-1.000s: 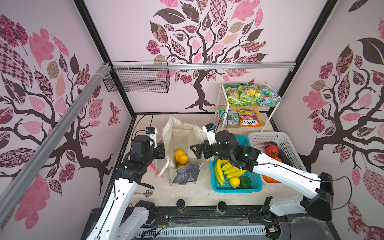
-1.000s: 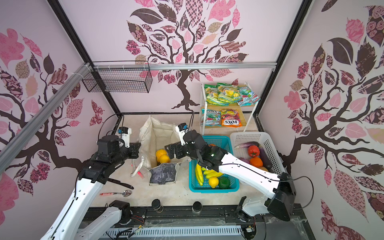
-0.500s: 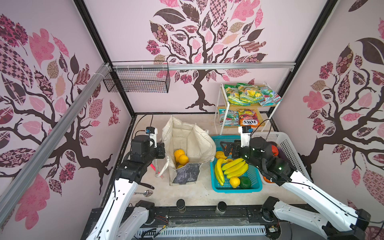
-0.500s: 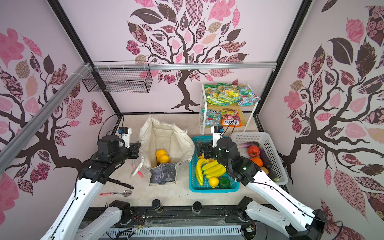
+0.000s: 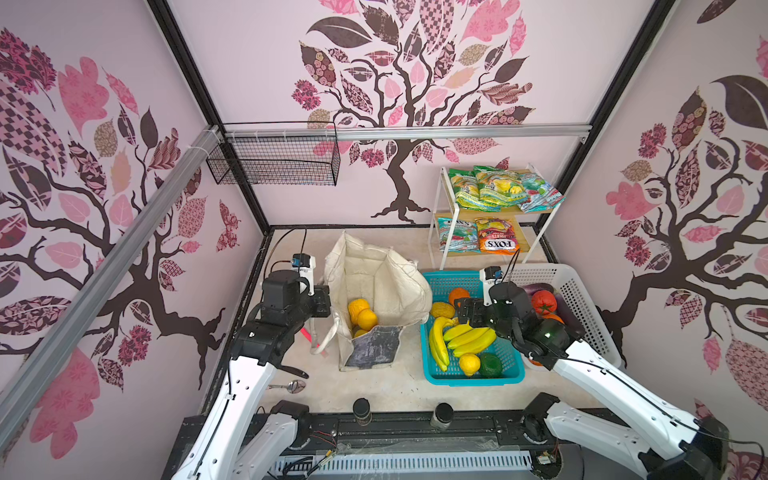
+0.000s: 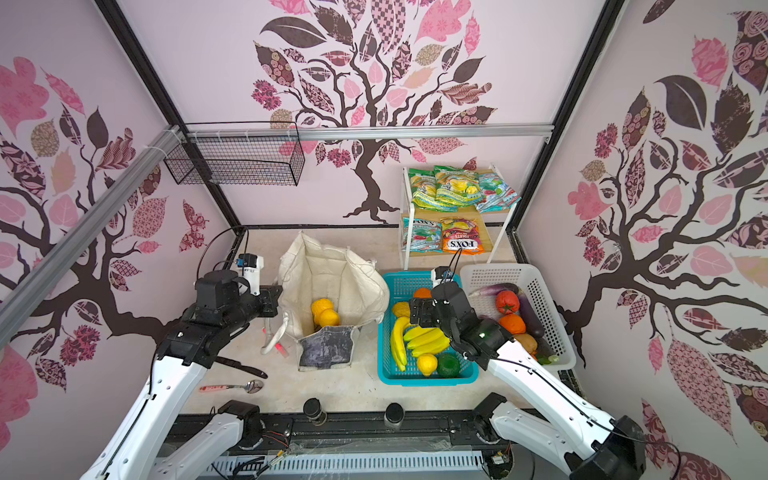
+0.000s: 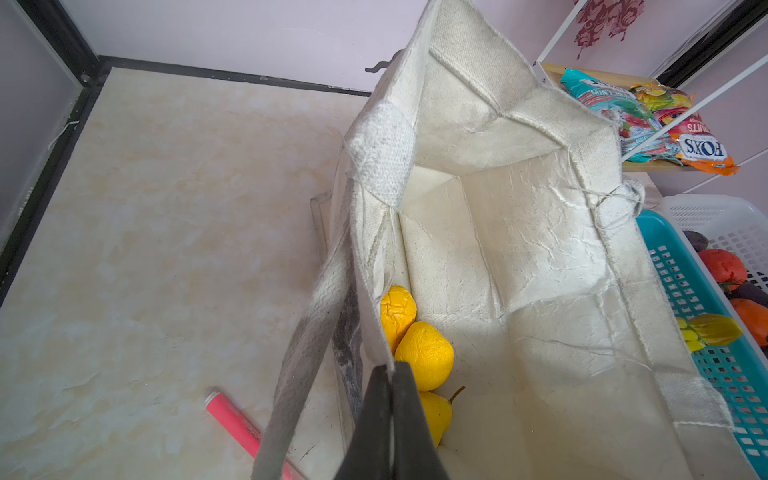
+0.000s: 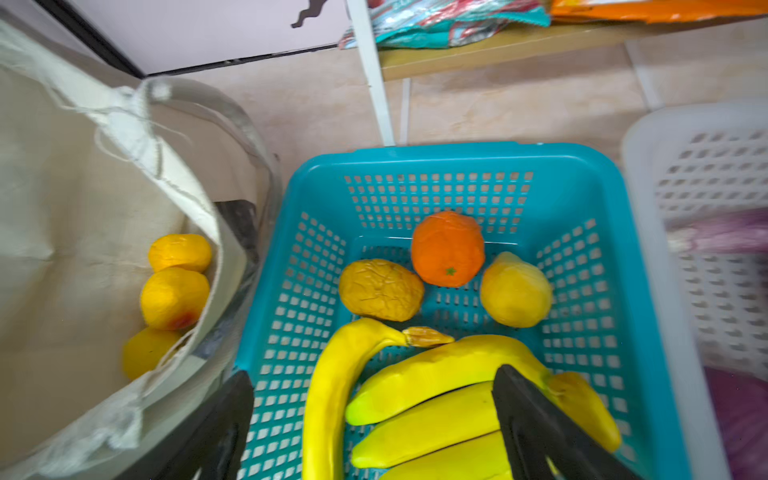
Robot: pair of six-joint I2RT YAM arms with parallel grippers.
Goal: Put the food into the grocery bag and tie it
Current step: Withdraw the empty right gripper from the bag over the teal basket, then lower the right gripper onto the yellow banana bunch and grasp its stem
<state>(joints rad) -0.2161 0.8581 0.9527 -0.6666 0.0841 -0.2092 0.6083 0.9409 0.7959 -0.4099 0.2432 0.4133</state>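
Swinging away from the grocery bag (image 5: 374, 270), my right arm has crossed to the teal basket (image 5: 436, 277) over the last second, while my left arm has kept its place. My right gripper (image 8: 374, 378) hangs low over the bananas (image 8: 436, 374), jaws spread wide with nothing held. One finger stands above the basket's wall on the bag side, the other above the bunch. In both top views this arm stretches in from the front right corner, its forearm passing over the near corner of the white basket (image 5: 582, 291) and its wrist turned toward the bag.

My left gripper (image 7: 392, 370) is pinched tight on the cloth rim of the bag's left wall, next to a strap handle. That arm rises from the front left with the elbow high and the wrist pressed up beside the bag.

The bag stands upright on the table, mouth open, just beside the teal basket. Three yellow fruits (image 7: 424, 353) lie at its bottom. An orange (image 8: 448, 249) lies beyond the bananas in the teal basket. Snack packets (image 5: 498, 189) rest on the shelf (image 5: 444, 216) at the back.
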